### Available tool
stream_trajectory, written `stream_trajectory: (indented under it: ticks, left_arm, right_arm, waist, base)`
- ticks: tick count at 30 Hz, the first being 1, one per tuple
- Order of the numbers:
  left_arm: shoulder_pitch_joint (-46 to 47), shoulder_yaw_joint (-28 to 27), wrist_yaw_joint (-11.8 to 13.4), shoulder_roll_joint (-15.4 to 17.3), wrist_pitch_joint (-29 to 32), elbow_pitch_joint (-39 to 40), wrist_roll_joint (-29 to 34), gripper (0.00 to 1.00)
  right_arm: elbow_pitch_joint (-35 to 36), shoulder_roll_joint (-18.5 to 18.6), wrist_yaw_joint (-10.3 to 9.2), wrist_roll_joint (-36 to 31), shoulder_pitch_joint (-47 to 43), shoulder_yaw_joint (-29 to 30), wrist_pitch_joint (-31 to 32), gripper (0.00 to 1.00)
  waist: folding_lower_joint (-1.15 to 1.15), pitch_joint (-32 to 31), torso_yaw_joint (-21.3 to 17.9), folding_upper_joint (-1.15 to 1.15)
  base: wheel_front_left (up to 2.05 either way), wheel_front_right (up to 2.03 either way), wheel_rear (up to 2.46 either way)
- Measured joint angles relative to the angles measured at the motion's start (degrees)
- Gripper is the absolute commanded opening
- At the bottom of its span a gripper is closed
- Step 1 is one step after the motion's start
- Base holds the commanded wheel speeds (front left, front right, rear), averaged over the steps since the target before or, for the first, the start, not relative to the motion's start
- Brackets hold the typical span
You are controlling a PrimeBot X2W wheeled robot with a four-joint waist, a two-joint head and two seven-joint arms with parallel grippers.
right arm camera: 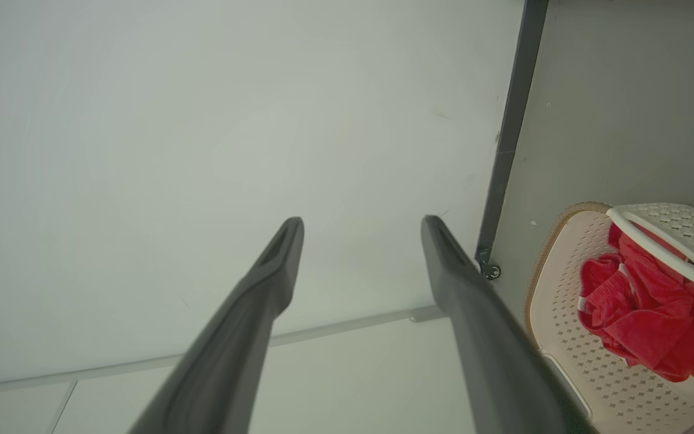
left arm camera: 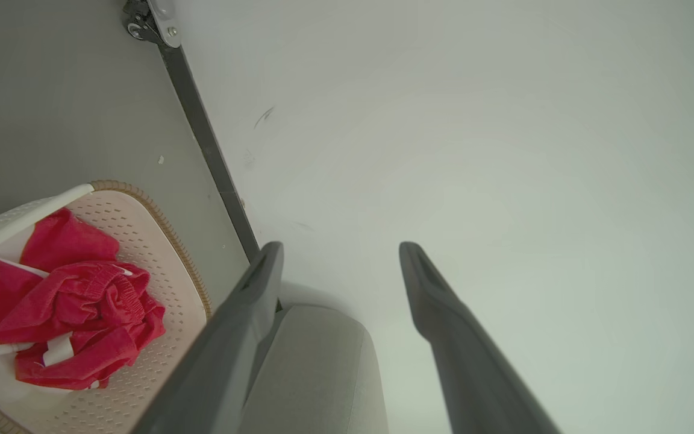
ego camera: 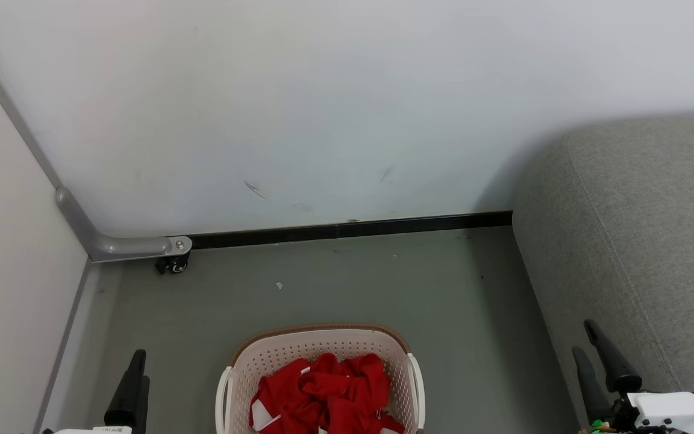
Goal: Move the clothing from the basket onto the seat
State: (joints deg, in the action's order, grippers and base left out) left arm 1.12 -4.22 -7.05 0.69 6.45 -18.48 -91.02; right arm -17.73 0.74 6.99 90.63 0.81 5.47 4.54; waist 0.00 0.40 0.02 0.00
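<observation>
Head view: the clothing point(ego camera: 323, 395) lies bunched in the basket point(ego camera: 299, 352) on the grey floor point(ego camera: 383, 289), between the left pincer point(ego camera: 136, 374) and the right pincer point(ego camera: 582, 337) and apart from both. The bottom edge cuts off the basket's near end. The seat point(ego camera: 654, 241) stands at the right, just beside the right pincer, against a pale wall point(ego camera: 323, 108) with dark skirting point(ego camera: 353, 230). Left wrist view: left pincer released, fingers spread and empty — the clothing lies to their left, partly behind a white handle point(left arm camera: 21, 217). Right wrist view: right pincer likewise released — basket and clothing lie right of the fingers, cut by the frame edge.
</observation>
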Motion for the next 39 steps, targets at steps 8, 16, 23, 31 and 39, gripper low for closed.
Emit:
stream_trajectory:
  ticks: [8, 16, 23, 31, 39]
  left_arm:
    - [0.73, 1.01, -0.01, 1.34, -1.1, 1.0, 2.38, 1.0]
    - [0.9, 3.21, -0.01, 3.22, -4.48, 2.65, 7.94, 1.0]
    - [0.94, 5.63, -0.01, 5.01, -6.64, 3.55, 12.61, 1.0]
    - [1.16, 7.48, -0.01, 6.72, -8.14, 3.87, 19.16, 1.0]
    - [2.1, 6.81, -0.01, 6.78, -9.89, 5.64, 26.2, 1.0]
  right_arm:
    - [0.14, 0.62, 0.0, -3.44, 0.81, -1.55, -1.88, 1.0]
    - [0.09, 1.45, 0.0, -9.4, 1.09, -3.58, -3.2, 1.0]
    - [0.49, 1.51, 0.0, -15.99, 3.18, -3.35, -4.9, 1.0]
    - [1.35, 1.59, 0.0, -24.84, 3.27, -4.48, -6.56, 1.0]
    - [2.56, 1.64, 0.01, -34.17, 3.87, -5.94, -8.15, 1.0]
  waist:
    - [0.03, 0.1, -0.01, 0.0]
    - [0.32, 0.08, -0.07, 0.0]
    - [0.69, -0.07, -0.22, 0.0]
    - [0.97, -0.33, -0.39, 0.0]
    - [0.95, -0.35, -0.56, 0.0]
  base:
    - [0.0, 0.0, 0.0]
    - [0.0, 0.0, 0.0]
    - [0.0, 0.0, 0.0]
    - [0.0, 0.0, 0.0]
    - [0.0, 0.0, 0.0]
